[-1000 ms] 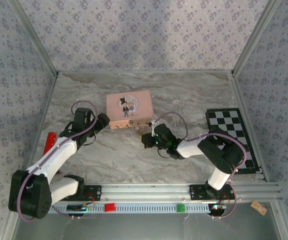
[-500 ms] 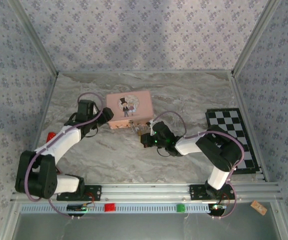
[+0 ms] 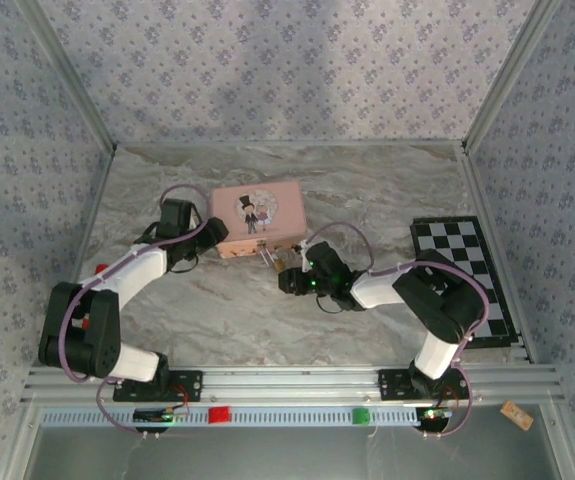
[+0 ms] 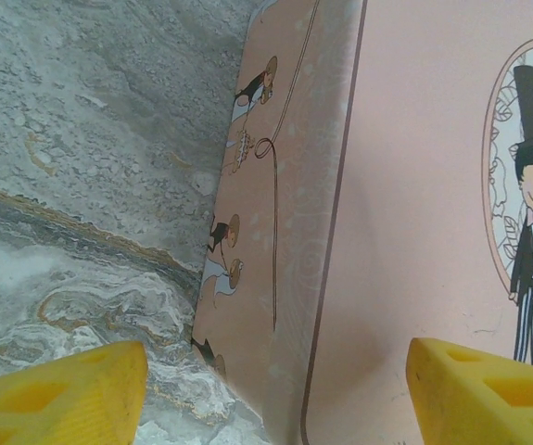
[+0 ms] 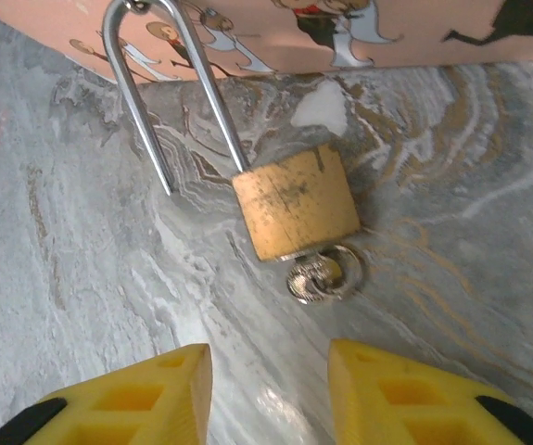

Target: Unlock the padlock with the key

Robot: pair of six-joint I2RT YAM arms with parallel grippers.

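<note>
Two yellow fingertips [image 5: 145, 394] of the right gripper [image 5: 268, 380] stand apart at the near edge of the right wrist view. Bare marble tabletop [image 5: 451, 278] shows between them and nothing is held, so the jaws are parted and empty.

Just beyond that gap lies the key [image 5: 324, 274]. Only its round head and ring show, seated against the near end of the padlock [image 5: 296, 202]. The brass body lies flat on the table. Its long axis runs away from the gripper, leaning a little left, toward the pink tin [image 5: 414, 32].

Farther on, the shackle [image 5: 136, 102] has one leg in the body, while the other ends free beside it, clear of the brass. Its bend hooks at the tin's front edge, where the frame cuts it off. I judge the lock to be already released, or very nearly.

The key therefore sits dead ahead of the right fingers, head toward them. Any further turn or pull on it falls to this arm, which is by far the nearer.

The left gripper [image 4: 271, 394] is at the tin's left end, well apart from the padlock. Its fingers are spread wide, one over the table and one over the lid. Whether they touch the tin I cannot tell.

Off to the right, a chessboard mat [image 3: 462, 270] lies well apart from both.
</note>
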